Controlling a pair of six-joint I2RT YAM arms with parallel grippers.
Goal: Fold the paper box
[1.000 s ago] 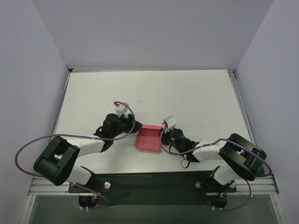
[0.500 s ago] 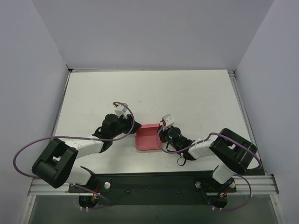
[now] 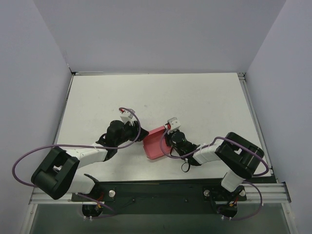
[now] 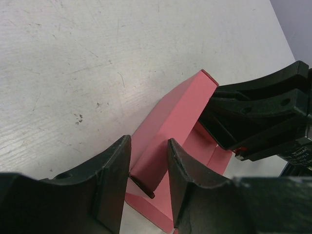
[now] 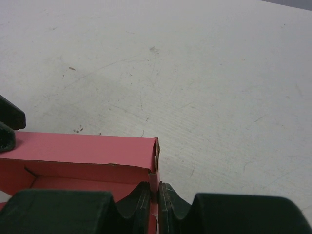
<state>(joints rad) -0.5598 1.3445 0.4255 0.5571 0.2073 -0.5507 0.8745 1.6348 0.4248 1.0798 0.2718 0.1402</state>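
Observation:
The pink-red paper box (image 3: 155, 145) lies between my two grippers near the table's front, partly folded with raised walls and turned at an angle. My left gripper (image 3: 142, 134) is at its left wall. In the left wrist view the jaws (image 4: 146, 168) stand a little apart, one on each side of an upright pink wall (image 4: 180, 109), pinching it. My right gripper (image 3: 166, 138) is at the right wall. In the right wrist view the jaws (image 5: 157, 194) are shut on the thin corner edge of the box (image 5: 78, 148).
The white table top (image 3: 195, 102) stretches behind and to the sides of the box, enclosed by pale walls on three sides. The arms' base rail (image 3: 156, 190) runs along the near edge. Purple cables (image 3: 29, 156) loop off both arms.
My right gripper has moved left and slightly away with the box's right wall, and the box has turned and narrowed toward the left gripper. The left gripper has barely moved.

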